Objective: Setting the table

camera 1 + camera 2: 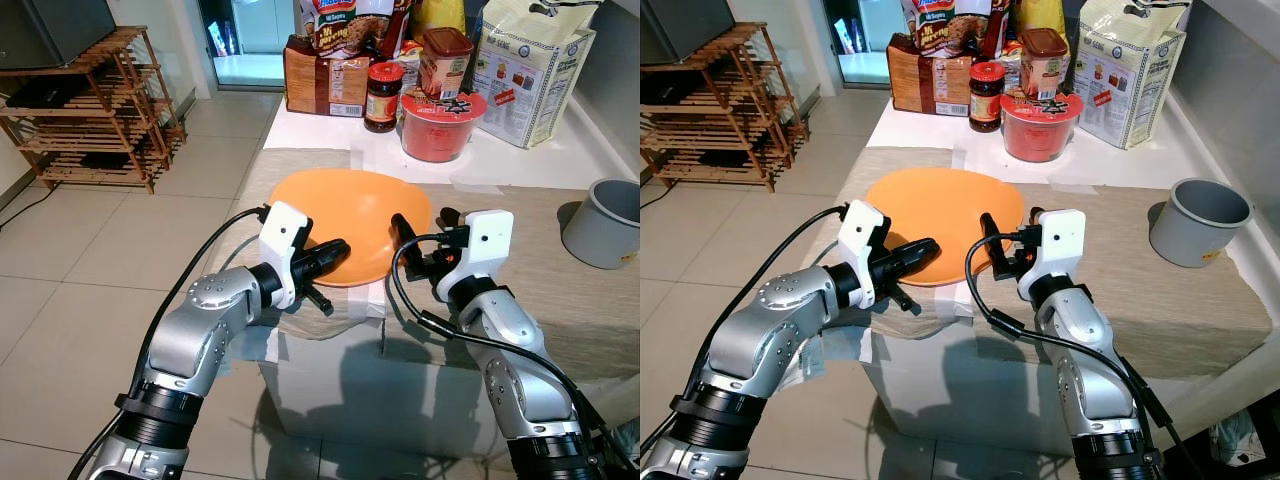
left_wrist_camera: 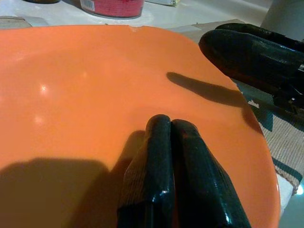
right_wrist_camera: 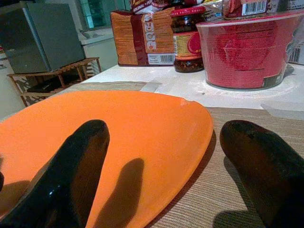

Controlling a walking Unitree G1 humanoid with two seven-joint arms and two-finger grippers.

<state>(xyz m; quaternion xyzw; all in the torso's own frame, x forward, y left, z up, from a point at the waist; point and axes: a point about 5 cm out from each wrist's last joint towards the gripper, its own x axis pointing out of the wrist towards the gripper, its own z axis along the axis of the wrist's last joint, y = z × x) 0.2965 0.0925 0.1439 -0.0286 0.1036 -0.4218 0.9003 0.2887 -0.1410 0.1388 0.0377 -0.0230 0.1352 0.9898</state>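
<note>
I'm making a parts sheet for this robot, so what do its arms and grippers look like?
Both arms are silver metal with black ribbed joint rings. The left gripper and right gripper each have two long glossy black rounded fingers, set on a white boxy wrist housing. Black cables loop from each housing back along the forearm.

Arms: silver, jointed, black bands near the base
Wrist housings: white, boxy
Fingers: long, glossy black
Cables: black, looping
</note>
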